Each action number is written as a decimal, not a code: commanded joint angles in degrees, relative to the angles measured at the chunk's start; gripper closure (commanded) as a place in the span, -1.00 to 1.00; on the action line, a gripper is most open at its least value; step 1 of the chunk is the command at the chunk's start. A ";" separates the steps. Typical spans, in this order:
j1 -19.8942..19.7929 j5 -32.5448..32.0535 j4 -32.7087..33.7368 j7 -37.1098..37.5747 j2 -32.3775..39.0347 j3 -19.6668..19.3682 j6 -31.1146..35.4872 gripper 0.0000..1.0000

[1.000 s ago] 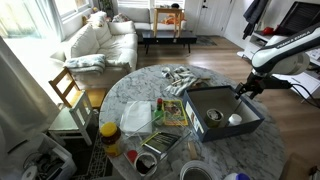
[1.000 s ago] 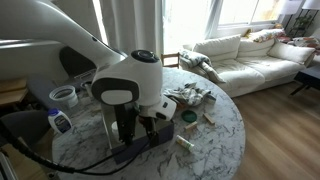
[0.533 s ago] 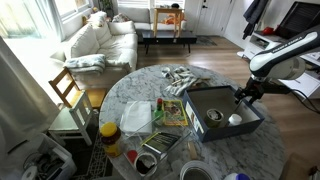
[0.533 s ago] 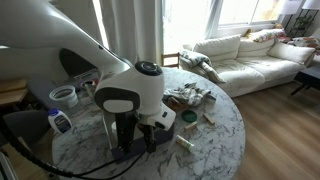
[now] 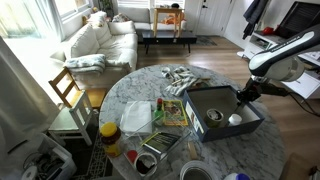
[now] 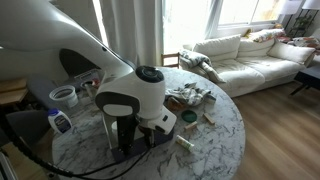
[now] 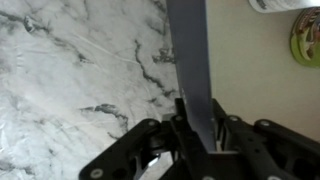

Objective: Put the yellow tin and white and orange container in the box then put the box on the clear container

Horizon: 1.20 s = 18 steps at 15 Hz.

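One sunlit living room with a wood floor (image 5: 290,135) held a white sofa (image 5: 105,40). Near it stood a round marble table (image 5: 150,85), cluttered on one half. On the table, close to its edge, sat the box (image 5: 212,100), open top up. Over the box's side wall stood the gripper (image 7: 198,128), its fingers closing on that grey wall from both sides. Inside, the tin (image 5: 213,115) and the white tub (image 5: 234,119) lay apart on the box's bottom. A second before, the fingers had been spread wide around the wall; box, tin and white tub lay unchanged.
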 commanded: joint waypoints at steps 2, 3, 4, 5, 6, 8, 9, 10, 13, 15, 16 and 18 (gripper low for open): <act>-1.96 4.02 0.01 -2.51 0.66 1.69 1.05 1.00; -2.25 4.40 0.21 -2.98 0.42 1.75 0.24 1.00; -2.32 4.13 0.35 -3.08 0.35 1.62 -0.12 1.00; -2.69 4.90 0.62 -3.54 0.13 1.84 -0.89 0.98; -2.68 4.55 0.82 -3.44 -0.06 1.65 -1.24 0.98; -3.05 4.87 1.22 -3.80 -0.30 1.67 -2.32 0.98; -3.14 4.80 1.45 -3.95 -0.31 1.62 -2.72 0.98; -3.41 5.13 1.80 -4.53 -0.42 1.75 -3.72 0.98; -4.49 7.13 2.94 -7.54 -0.95 2.38 -6.67 0.98; -5.26 9.18 4.03 -10.23 -1.20 2.60 -9.39 0.98; -5.50 10.04 4.55 -11.36 -1.26 2.52 -10.71 0.98; -5.93 11.54 5.40 -13.20 -1.13 2.32 -12.92 0.98</act>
